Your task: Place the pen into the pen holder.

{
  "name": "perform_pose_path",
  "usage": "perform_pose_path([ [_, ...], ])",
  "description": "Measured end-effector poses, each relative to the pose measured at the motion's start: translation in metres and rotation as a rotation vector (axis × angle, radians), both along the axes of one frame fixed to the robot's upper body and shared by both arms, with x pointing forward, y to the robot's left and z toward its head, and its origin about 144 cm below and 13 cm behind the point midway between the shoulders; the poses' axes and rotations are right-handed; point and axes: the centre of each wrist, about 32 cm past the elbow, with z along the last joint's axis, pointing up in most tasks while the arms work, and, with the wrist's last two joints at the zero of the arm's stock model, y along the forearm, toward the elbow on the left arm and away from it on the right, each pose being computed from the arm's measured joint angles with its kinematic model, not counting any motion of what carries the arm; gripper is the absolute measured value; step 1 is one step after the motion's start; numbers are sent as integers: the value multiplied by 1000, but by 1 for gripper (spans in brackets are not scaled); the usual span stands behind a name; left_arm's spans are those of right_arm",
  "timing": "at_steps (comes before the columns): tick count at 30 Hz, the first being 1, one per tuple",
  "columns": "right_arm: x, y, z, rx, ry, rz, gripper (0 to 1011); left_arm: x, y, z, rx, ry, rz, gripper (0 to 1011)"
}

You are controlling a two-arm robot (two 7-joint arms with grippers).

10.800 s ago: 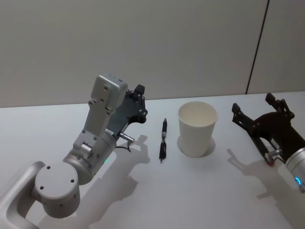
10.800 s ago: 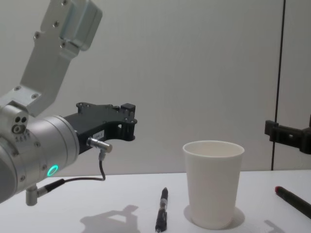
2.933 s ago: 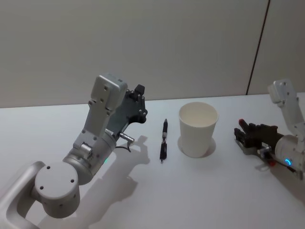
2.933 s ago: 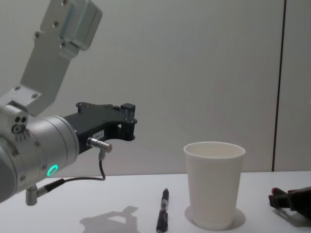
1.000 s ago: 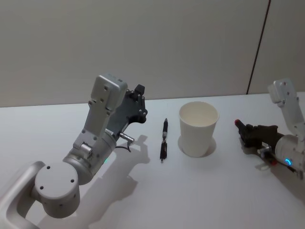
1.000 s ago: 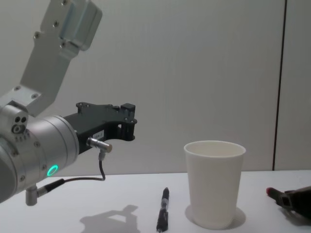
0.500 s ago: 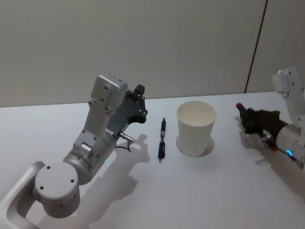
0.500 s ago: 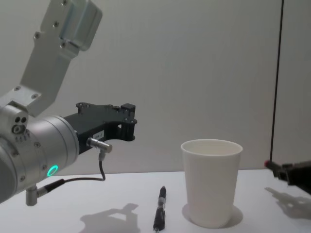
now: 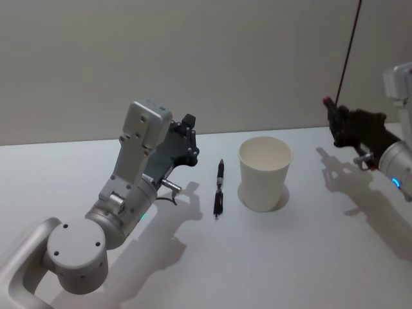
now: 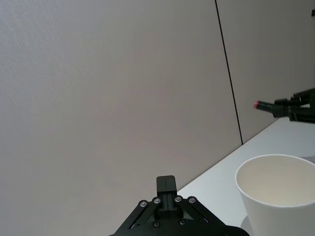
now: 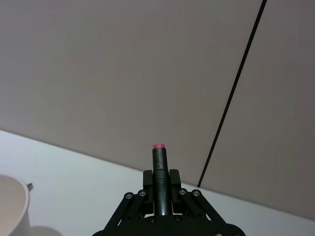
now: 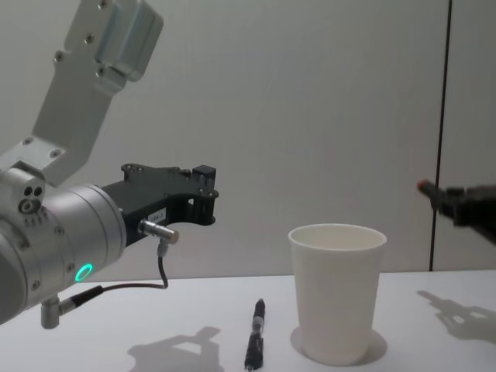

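Slim dark red-ended pen (image 9: 333, 114) clamped in the right gripper (image 9: 339, 122), held in the air to the right of the pen holder (image 9: 265, 174).
Head view: tapered white paper cup with a rolled rim, upright on a smooth matte white table (image 9: 193, 257); thin black pen (image 9: 219, 189) lying flat just left of it; left gripper (image 9: 188, 121) of black linkage, fingers together, raised on a bent silver arm farther left. Left wrist view: round open cup mouth near, held pen farther off. Right wrist view: round barrel pinched between two black fingers. Chest view: held pen roughly level, higher than the rim.
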Motion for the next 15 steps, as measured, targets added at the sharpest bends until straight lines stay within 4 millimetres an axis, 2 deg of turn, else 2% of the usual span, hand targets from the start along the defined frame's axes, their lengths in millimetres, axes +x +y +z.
perform_pose_path([
  [15, 4, 1, 28, 28, -236, 13, 185, 0, 0, 0, 0, 0, 0, 0],
])
